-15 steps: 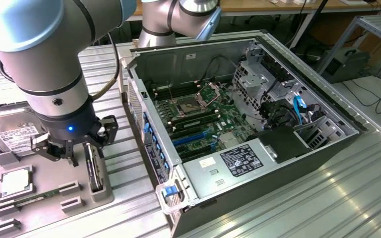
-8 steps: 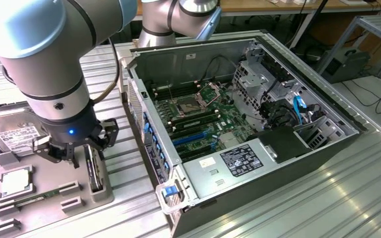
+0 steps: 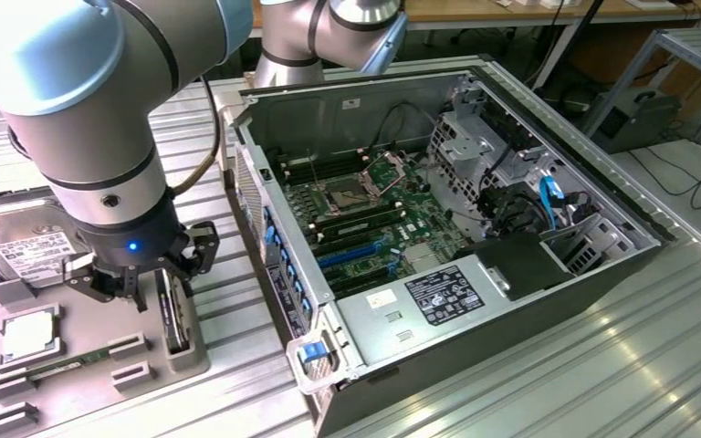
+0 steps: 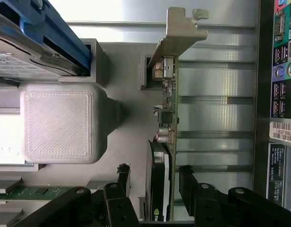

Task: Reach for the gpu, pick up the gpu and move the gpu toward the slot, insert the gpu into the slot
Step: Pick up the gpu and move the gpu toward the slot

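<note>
At the exterior view's left, the graphics card (image 3: 178,321) (image 4: 165,111) is standing on edge in a grey tray (image 3: 79,316) on the table (image 3: 594,365). The jaws are hanging open astride it, a gap showing on each side. Further right, the blue slot (image 3: 353,253) is lying uncovered inside the open computer case (image 3: 326,114).

I can read just one: "18GF882" on a barcode sticker (image 4: 282,133) on the computer case (image 4: 264,94). The power supply label (image 3: 444,294), five o'clock of the motherboard (image 3: 414,228), is illegible.

Hard drive (image 3: 28,246) and processor chip (image 3: 30,335) — on gray tray (image 3: 83,394).
</note>
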`<state>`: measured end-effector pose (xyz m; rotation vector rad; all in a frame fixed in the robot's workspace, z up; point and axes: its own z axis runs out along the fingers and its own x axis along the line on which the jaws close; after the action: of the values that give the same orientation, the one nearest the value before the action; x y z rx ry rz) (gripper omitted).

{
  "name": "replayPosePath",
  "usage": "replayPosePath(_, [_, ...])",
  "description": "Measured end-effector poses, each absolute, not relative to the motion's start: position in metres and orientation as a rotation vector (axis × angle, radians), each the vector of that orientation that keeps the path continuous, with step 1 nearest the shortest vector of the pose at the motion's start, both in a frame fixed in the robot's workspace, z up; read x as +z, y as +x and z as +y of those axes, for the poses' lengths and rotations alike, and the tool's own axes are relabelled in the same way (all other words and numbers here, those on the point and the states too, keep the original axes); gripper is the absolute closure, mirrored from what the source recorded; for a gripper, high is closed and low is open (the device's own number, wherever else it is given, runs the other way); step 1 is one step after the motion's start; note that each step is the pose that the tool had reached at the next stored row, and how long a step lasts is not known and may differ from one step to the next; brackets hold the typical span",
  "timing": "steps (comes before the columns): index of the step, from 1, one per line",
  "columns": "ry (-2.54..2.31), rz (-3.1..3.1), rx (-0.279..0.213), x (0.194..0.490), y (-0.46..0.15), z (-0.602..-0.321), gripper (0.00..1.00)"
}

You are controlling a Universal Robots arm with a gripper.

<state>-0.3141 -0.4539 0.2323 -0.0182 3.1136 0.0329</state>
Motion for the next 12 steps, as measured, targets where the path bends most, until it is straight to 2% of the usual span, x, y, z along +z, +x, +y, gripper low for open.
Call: replayPosePath(12, [-0.018, 3.114, 0.024, 0.2289, -0.3141, -0.4500, 0.46])
